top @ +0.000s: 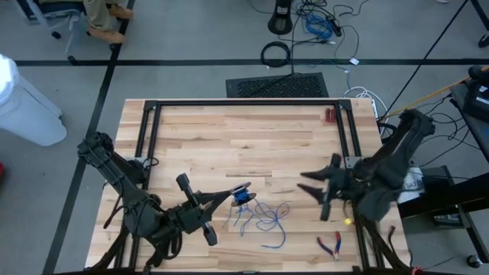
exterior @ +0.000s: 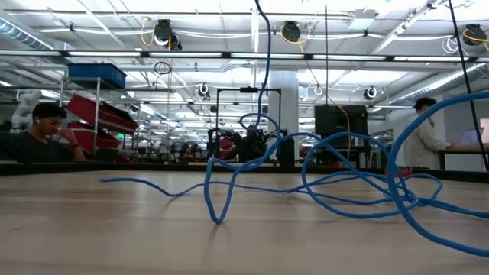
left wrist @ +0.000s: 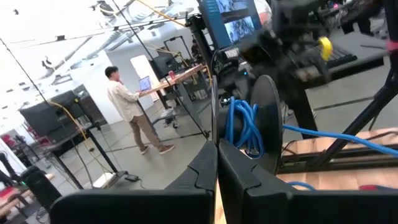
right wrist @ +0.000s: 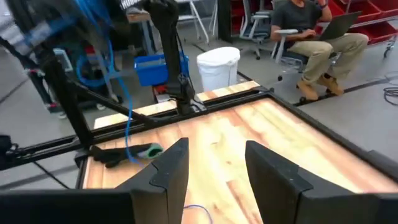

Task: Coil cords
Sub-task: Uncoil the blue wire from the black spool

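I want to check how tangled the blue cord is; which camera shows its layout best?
The high view: the unwound part of the blue cord lies spread in loose loops. The low view shows loops edge-on, overlapping. The left wrist view shows only a bunch; the right wrist only a hanging strand.

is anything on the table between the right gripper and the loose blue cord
Nothing visible. The right gripper hangs open beside the blue cord, bare wood between them; the red-handled pliers lie off to the side.

Your left arm reaches inward from the near-left corner, its dark two-finger left pincer (top: pixel 231 196) closed tight, fingers (left wrist: pixel 205 171) pressed together. Your right arm extends from the right side, its right pincer (top: pixel 307 182) spread open, fingers (right wrist: pixel 171 165) apart.
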